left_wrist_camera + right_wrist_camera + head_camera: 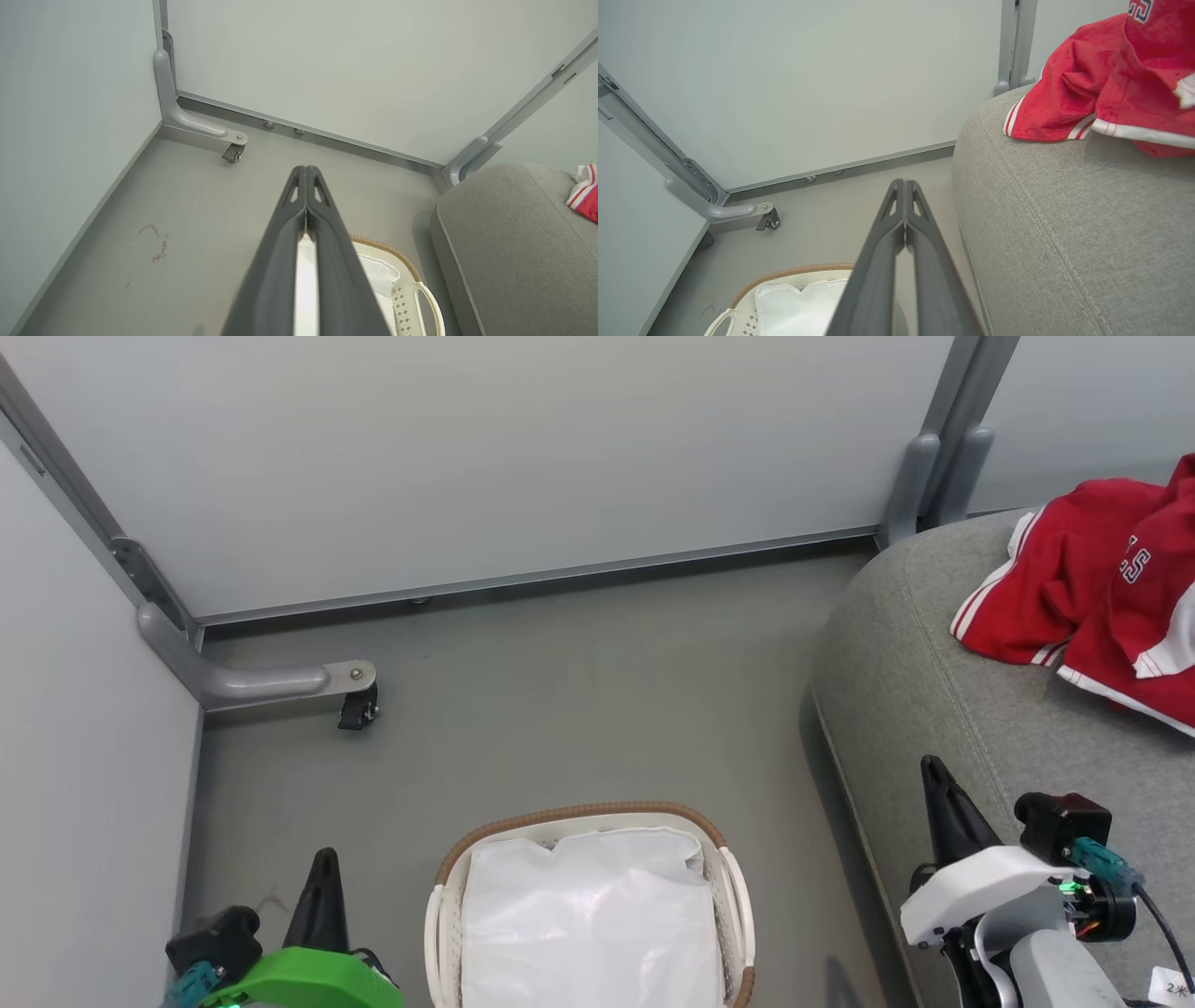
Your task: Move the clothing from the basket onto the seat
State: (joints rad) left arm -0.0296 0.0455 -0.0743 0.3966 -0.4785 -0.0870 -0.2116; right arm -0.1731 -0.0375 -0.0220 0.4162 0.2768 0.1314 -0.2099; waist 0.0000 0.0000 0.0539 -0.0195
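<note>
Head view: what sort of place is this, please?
Probably a staged test corner, not a real home: plain pale partition panels with metal frames and a caster foot enclose a grey floor, with a laundry basket and an upholstered seat holding red clothing.

The clothing (1074,579) is cut off by the head view's right edge, its lettering partly lost in folds. The basket (579,812) is cropped at the bottom edge.

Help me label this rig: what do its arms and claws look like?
Each claw has two long, dark, tapering fingers with triangular cut-outs near the tips. The left claw has a green shell; the right claw a white shell and a black cable. Both carry a black block with a teal plug.
</note>
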